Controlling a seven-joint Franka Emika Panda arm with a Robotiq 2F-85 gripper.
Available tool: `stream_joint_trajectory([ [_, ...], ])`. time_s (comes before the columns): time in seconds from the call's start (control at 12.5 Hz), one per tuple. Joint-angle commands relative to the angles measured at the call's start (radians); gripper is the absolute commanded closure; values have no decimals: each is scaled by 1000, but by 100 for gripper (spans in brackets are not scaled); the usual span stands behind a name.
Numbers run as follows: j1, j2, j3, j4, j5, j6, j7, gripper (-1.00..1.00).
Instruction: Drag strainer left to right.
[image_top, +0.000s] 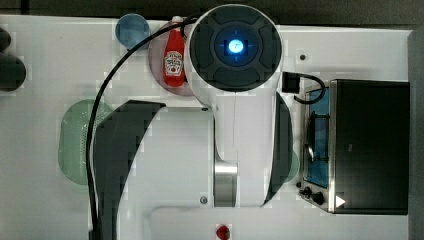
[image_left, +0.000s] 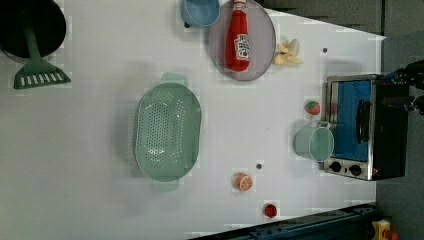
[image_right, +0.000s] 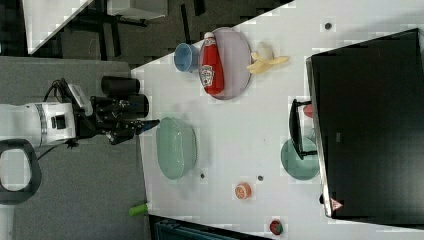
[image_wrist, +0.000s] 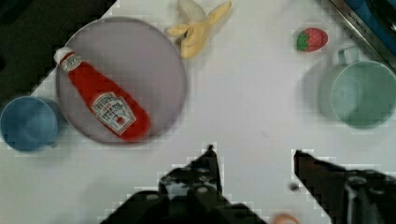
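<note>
Claw (image_wrist: 254, 161) is held spread and empty, apart from strainer (image_left: 167, 131), which lies lengthwise down the left view on the counter (image_left: 90, 150).

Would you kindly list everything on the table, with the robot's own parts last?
strainer: one, mint green, the left view's centre-left
mug: one, mint green, beside the oven
oven: one, black and silver, the left view's right
plate: one, grey, under the ketchup bottle, red
cup: one, blue, beside the plate
banana: one, yellow
strawberry: one, red
orange slice: one
spatula: one, green
hand: one, black, open, empty
</note>
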Motion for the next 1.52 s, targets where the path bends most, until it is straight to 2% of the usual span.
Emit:
stream_joint_trajectory([
  [0.08,-33,-415,-46,-201,-2,-186,-19,-59],
  [0.24,-33,-414,-46,-201,-1,-181,-19,-100],
  [0.4,-23,-405,-22,-202,20,-165,-19,-100],
  [0.64,4,-347,95,-202,55,-147,40,-100],
  [0.96,11,-217,316,-204,55,-69,418,-100],
  [1.2,13,-85,468,-216,53,54,710,-100],
  [1.52,15,119,570,-274,50,287,998,-100],
])
